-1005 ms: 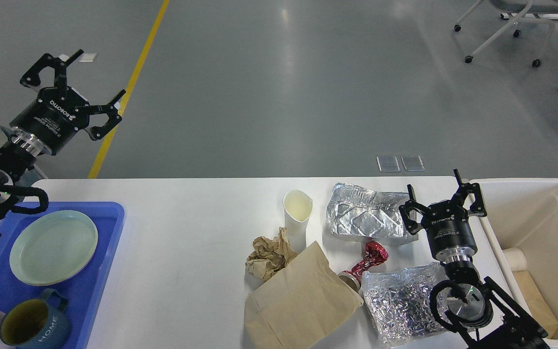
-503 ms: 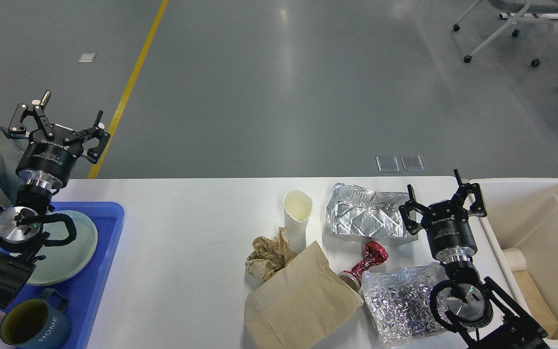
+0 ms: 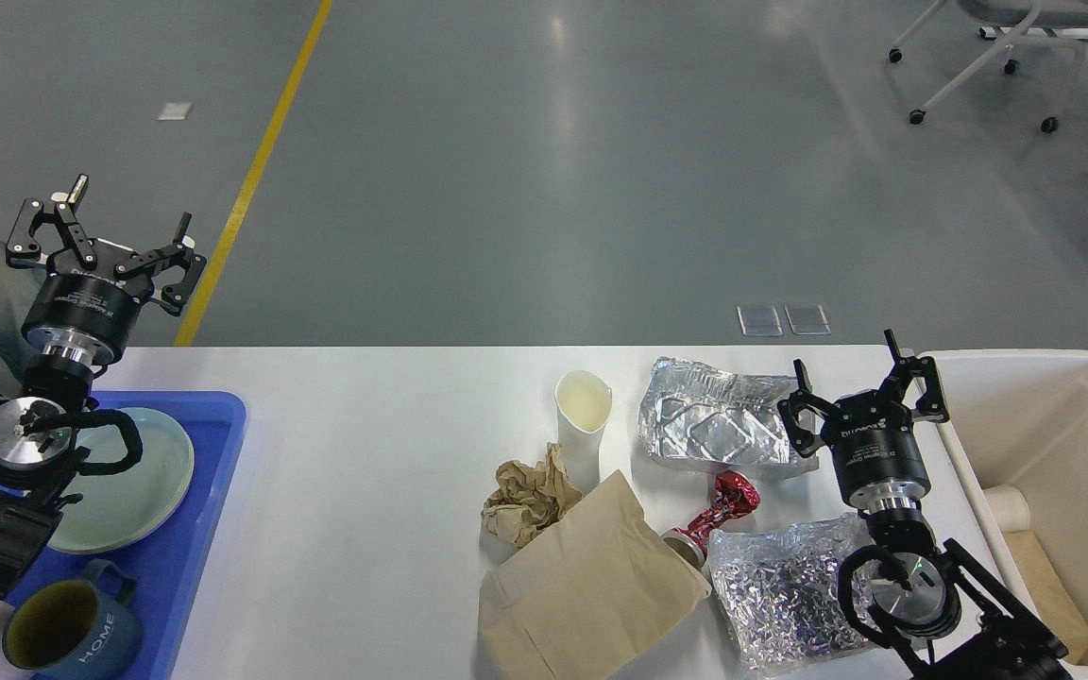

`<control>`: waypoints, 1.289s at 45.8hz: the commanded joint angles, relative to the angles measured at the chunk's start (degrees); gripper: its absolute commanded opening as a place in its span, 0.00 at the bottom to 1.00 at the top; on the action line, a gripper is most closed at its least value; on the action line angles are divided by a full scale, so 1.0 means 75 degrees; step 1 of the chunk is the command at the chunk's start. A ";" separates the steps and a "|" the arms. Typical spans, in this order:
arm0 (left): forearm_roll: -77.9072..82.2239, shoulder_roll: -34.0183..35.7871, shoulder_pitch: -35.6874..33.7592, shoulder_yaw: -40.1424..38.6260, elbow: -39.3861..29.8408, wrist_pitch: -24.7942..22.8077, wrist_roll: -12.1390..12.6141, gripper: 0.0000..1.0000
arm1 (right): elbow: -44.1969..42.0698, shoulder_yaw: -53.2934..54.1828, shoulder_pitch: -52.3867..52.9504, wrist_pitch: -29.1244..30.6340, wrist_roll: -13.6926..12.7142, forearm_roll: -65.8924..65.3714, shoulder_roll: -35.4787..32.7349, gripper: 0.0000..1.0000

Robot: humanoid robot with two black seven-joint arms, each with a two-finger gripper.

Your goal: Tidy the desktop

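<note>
While the white desktop fills the lower middle of the view, a lot of rubbish is seen lying on its right half. A white paper cup is stood upright near the middle. Just beside it, a crumpled brown paper ball is found, and a flat brown paper bag is laid in front of both. A foil tray is placed to the right of the cup. A red wrapper is seen between the foil tray and a crumpled sheet of foil.

The right gripper is held above the right end of the foil tray, with its fingers spread apart and nothing in them. The left gripper is held up past the far left corner of the desktop, also spread wide and empty.

A blue tray is set at the left end, with a pale green plate and a blue mug inside it. A cream bin is placed at the right end
</note>
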 commanded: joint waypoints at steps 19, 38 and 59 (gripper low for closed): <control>0.0000 -0.0851 0.1040 0.0081 0.0021 -0.0426 -0.0791 0.96 | 0.0000 0.0000 0.0000 0.0000 0.0005 0.0000 0.0000 1.00; 0.1150 -0.1227 0.1064 -0.0106 0.0454 -0.0216 -0.1587 0.96 | 0.0000 0.0000 0.0000 0.0000 0.0005 0.0000 0.0000 1.00; 0.0715 -0.1462 0.1474 -0.0376 0.0478 -0.0696 -0.1506 0.96 | 0.0000 0.0000 0.0000 0.0000 0.0005 0.0000 0.0000 1.00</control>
